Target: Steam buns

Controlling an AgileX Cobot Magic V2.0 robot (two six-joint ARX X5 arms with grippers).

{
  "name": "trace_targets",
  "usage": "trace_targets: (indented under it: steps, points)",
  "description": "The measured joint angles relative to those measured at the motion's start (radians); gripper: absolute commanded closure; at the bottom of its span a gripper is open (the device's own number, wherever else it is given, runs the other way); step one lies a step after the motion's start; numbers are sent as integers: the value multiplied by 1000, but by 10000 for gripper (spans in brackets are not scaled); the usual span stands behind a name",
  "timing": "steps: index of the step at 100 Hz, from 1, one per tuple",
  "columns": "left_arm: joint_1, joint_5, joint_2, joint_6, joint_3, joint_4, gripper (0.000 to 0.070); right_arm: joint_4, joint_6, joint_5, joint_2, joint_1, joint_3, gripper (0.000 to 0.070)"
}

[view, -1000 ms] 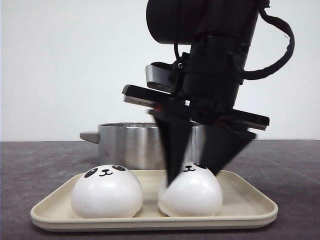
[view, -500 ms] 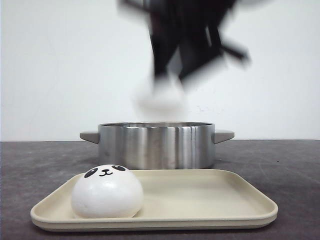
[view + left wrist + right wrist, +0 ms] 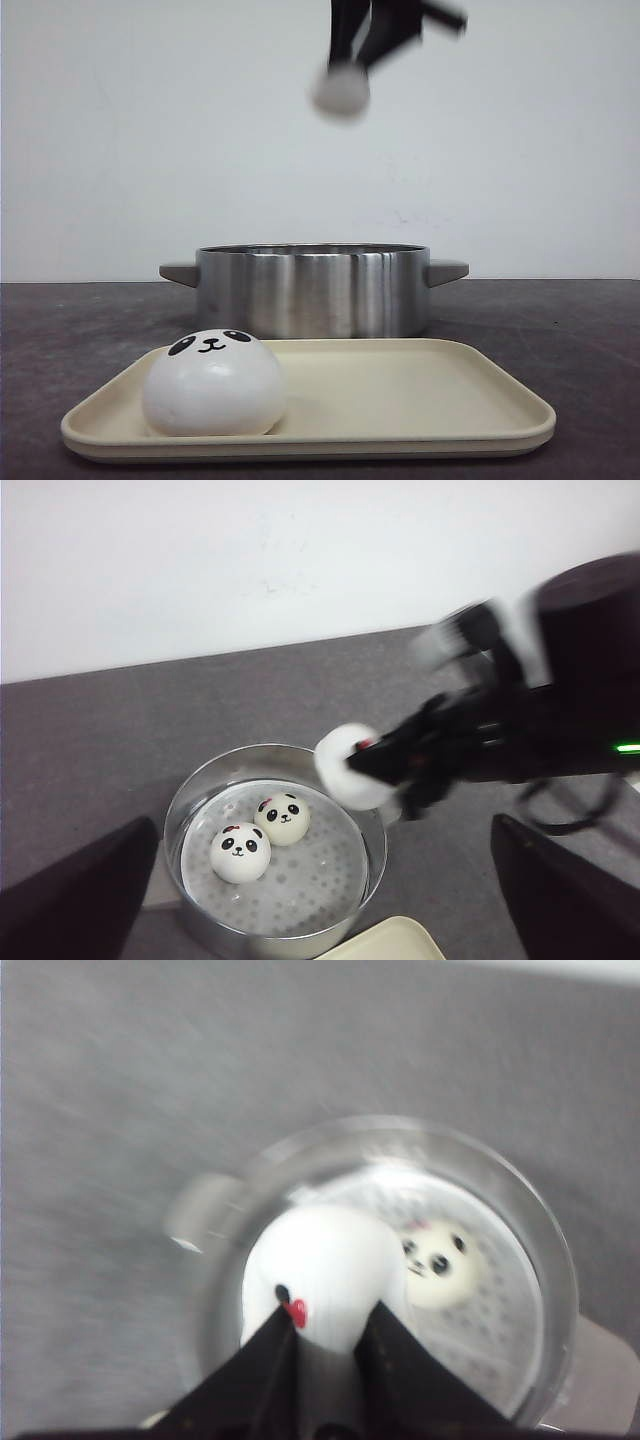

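Observation:
My right gripper (image 3: 352, 62) is high above the steel pot (image 3: 312, 290), shut on a white bun (image 3: 341, 88). The right wrist view shows its fingers (image 3: 327, 1322) squeezing that bun (image 3: 320, 1260) over the pot (image 3: 545, 1250), where another panda bun (image 3: 440, 1260) lies. In the left wrist view two panda buns (image 3: 240, 852) (image 3: 283, 818) sit on the pot's perforated steamer plate (image 3: 310, 880), and the held bun (image 3: 350, 770) hangs over the rim. One panda bun (image 3: 213, 383) stays on the cream tray (image 3: 420, 395). My left gripper (image 3: 322, 880) is wide open and empty, high above the pot.
The pot has two side handles (image 3: 447, 270) and stands behind the tray on a dark grey table (image 3: 580, 330). A white wall is behind. The tray's corner (image 3: 385, 942) lies just in front of the pot.
My right gripper closed on the right-hand bun, lifted it off the tray and carried it up and back over the pot. The left bun has not moved.

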Motion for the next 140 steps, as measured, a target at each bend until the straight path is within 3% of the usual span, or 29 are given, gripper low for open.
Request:
trace_targets:
  steps: [34,40,49,53,61,72,83,87,91,94,95,98,114,140]
  points:
    - [0,0,9,0,0,-24,34,-8,-7,-2,251,-32,-2,676]
    - [0,-1,10,0,0,-29,34,-8,-8,0,260,-33,-2,568]
    - [0,-1,10,0,0,-35,34,-6,-9,1,262,-37,-2,281]
    - [0,-1,10,0,0,-37,34,-6,-10,3,262,-37,-2,195]
    - [0,-1,10,0,0,-39,34,-6,-10,15,264,-39,-2,145]
    - [0,-2,15,0,0,-39,34,-8,-10,30,264,-41,-2,132]
    - [0,-2,20,0,0,-42,34,-18,-11,29,264,-42,-2,139]
    - [0,-2,21,0,0,-46,34,-35,-11,27,264,-43,2,185]
    - [0,-2,22,0,0,-55,34,-62,-11,27,264,-43,13,330]
    - [0,-2,23,0,0,-64,34,-84,-11,26,264,-43,26,489]
    - [0,-2,23,0,0,-68,34,-92,-11,26,264,-43,31,575]
    - [0,-2,24,0,0,-82,34,-112,-11,26,264,-43,49,700]
    - [0,3,40,0,-27,-140,34,-174,-33,24,191,-37,136,682]
    - [-6,62,68,-26,-220,-123,34,-161,-49,27,-153,29,175,683]
